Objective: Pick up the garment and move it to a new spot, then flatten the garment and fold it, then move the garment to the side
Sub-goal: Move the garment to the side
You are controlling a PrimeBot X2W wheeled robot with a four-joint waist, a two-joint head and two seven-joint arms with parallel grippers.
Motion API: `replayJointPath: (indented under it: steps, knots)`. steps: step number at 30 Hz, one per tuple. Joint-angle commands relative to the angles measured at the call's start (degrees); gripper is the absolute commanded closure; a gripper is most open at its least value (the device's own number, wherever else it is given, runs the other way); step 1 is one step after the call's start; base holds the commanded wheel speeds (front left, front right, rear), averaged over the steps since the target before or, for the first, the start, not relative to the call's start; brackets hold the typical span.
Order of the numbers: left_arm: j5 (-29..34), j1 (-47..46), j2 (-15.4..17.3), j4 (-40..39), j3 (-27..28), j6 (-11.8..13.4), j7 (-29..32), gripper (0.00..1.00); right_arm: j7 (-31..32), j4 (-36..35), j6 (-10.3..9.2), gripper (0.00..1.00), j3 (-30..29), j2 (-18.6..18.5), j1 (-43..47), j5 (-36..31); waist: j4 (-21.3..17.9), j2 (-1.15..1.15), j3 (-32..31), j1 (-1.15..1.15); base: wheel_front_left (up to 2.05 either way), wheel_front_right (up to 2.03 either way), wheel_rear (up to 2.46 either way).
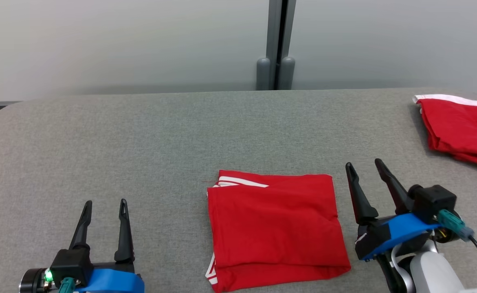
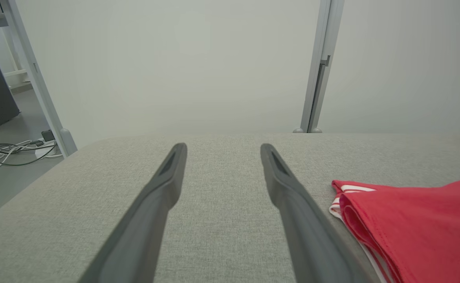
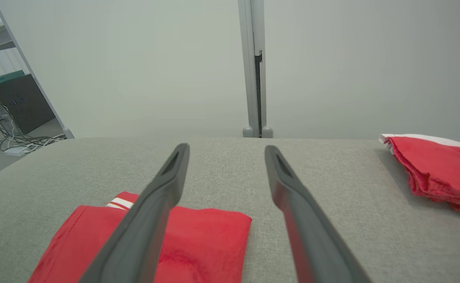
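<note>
Since the garment lies as a compact red rectangle with white striping at its left corners, flattening and folding appear to be done, and the step in hand is judged to be the last: moving it to the side. The garment rests on the grey worktop, close to the near edge and roughly central.

The left gripper hovers well apart from the garment's left edge, its two dark fingers spread and holding nothing. The right gripper stands just beside the garment's far right corner, tilted slightly to the left, its fingers likewise spread and empty. In the right wrist view the cloth passes beneath the left-hand finger without visible contact, while in the left wrist view the folded edge shows off to the right of the fingers.

A second red garment, also folded and edged with white, lies at the far right of the worktop, well apart from the first. It may mark the side where finished pieces go, though that is inference only.

The next move probably calls for one or both grippers to descend onto an edge of the stack, close through all layers at once, and lift or slide the cloth without letting the fold open. The loose lower layers visible at the near edge seem the likeliest to slip
</note>
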Motion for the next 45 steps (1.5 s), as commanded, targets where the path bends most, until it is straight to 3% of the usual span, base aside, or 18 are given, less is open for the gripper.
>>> replayJointPath:
  steps: [1,8,22,30,31,32,33,34,45]
  knots:
    - [-0.2,-1.3,0.2,-0.2,-0.2,0.2,-0.2,0.0,1.2,2.1,0.03,0.0,0.4,0.0,-1.7,-0.6,0.7,-0.01,0.5,0.0,0.0,0.0,0.0]
    - [-0.4,-2.5,0.0,0.0,-1.1,0.0,-0.2,0.0,2.6,9.4,0.03,0.0,0.3,-0.1,-3.8,-1.2,2.5,-0.01,2.1,0.0,0.0,0.0,0.0]
    - [-0.7,-3.8,-0.2,0.8,-1.2,-0.1,-0.2,0.0,-1.2,27.1,0.03,0.0,0.8,0.0,-6.1,-0.1,4.4,-0.01,4.2,0.0,0.0,0.0,0.0]
    - [-0.9,-4.6,-0.3,1.5,-1.4,-0.4,-0.2,0.0,-3.0,35.7,0.1,0.0,7.6,0.4,-6.3,4.9,4.6,-0.01,4.7,0.0,0.0,0.0,0.0]
    - [-0.9,-4.5,-0.3,1.5,-1.4,-0.4,-0.2,0.0,-3.0,36.1,0.1,0.22,8.7,0.5,-6.2,6.1,4.6,-0.01,4.7,0.0,0.0,0.0,0.0]
    - [-1.0,-4.6,-0.4,1.6,-1.4,-0.5,-0.2,0.0,-3.3,36.3,0.12,0.3,10.0,0.6,-6.2,7.6,4.6,-0.01,4.7,0.0,0.0,0.0,0.0]
    - [-1.1,-4.6,-0.4,1.6,-1.4,-0.5,-0.2,0.0,-3.4,36.6,0.14,0.73,11.1,0.7,-6.1,8.7,4.6,-0.01,4.7,0.0,0.0,0.0,0.0]
    - [-1.2,-4.6,-0.4,1.6,-1.4,-0.5,-0.2,0.0,-3.5,36.9,0.15,1.0,11.9,0.7,-6.3,9.6,4.6,-0.01,4.7,0.0,0.0,0.0,0.0]
    - [-1.4,-4.3,-0.6,1.0,-1.1,-0.1,-0.2,0.0,-8.3,36.6,0.02,1.0,10.0,-1.3,-11.4,7.9,3.9,-0.01,4.7,0.0,0.0,0.0,0.0]
